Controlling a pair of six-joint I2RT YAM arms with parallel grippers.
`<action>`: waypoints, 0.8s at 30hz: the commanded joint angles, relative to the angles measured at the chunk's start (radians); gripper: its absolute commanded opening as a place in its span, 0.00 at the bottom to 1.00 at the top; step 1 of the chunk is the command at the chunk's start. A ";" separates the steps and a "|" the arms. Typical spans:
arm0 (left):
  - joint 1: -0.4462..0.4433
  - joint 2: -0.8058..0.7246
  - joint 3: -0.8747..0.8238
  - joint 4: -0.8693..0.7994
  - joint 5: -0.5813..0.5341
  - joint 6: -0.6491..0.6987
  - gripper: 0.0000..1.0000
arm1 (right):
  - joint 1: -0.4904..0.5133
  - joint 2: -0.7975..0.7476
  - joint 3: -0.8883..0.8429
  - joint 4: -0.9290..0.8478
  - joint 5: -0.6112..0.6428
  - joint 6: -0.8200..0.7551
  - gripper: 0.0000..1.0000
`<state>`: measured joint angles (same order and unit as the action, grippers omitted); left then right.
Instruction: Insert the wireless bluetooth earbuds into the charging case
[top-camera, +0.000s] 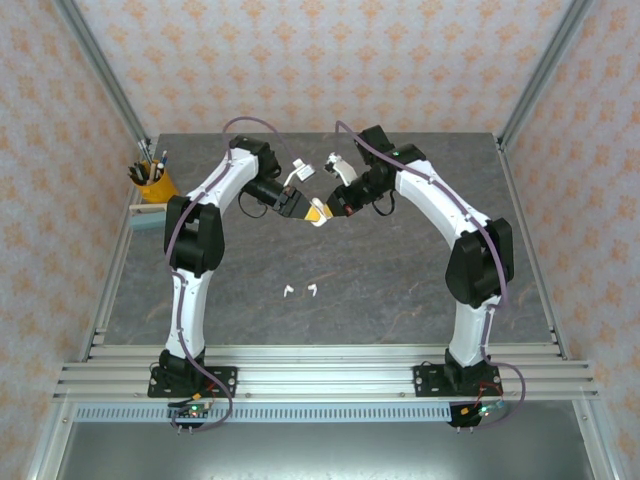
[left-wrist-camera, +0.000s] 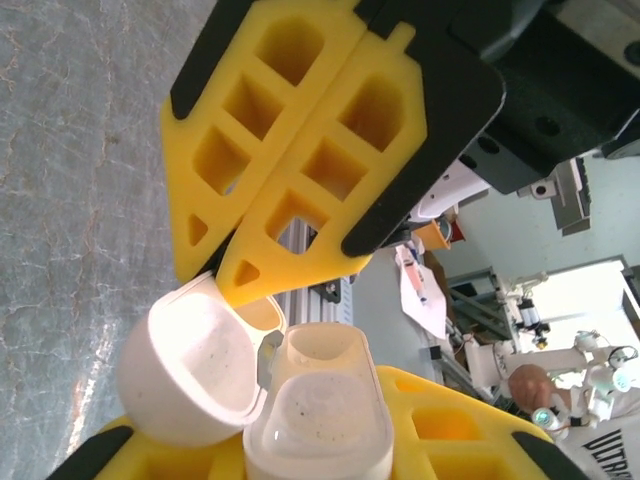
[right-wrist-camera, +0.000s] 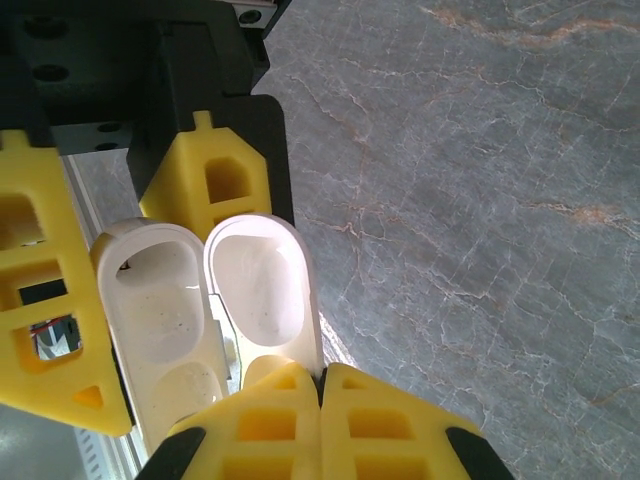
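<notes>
We see the charging case (top-camera: 317, 212) held above the grey surface (top-camera: 400, 290), at the far middle where both arms meet. The left fingers (top-camera: 300, 207) are closed on the case body, one yellow pad on each side of it. In the left wrist view the case (left-wrist-camera: 320, 420) sits between them with its lid (left-wrist-camera: 190, 370) swung open toward 9 o'clock. Both hollows inside look empty.

The right fingers (right-wrist-camera: 320, 385) are pressed fully together. Their tips touch the rim of the open lid (right-wrist-camera: 262, 285), and we cannot tell whether they pinch it.

Two white earbuds (top-camera: 288, 291) lie side by side on the surface, well apart from the case at its 6 o'clock. A yellow cup of pens (top-camera: 152, 183) stands at the surface's edge, at 9 o'clock from the case.
</notes>
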<state>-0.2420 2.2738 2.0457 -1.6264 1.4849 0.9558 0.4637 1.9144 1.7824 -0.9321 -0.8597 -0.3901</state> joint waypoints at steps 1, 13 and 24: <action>-0.010 0.013 0.010 -0.168 0.028 0.020 0.16 | 0.010 0.011 0.036 -0.004 -0.025 -0.004 0.00; 0.037 -0.013 0.046 -0.168 0.082 0.050 0.00 | -0.071 -0.100 -0.052 0.127 0.095 0.202 0.40; 0.069 -0.017 0.249 -0.167 0.078 -0.044 0.00 | -0.120 -0.318 -0.312 0.261 0.333 0.505 0.46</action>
<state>-0.1673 2.2768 2.2448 -1.6249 1.5375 0.9489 0.3382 1.6241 1.5139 -0.7120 -0.6483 -0.0082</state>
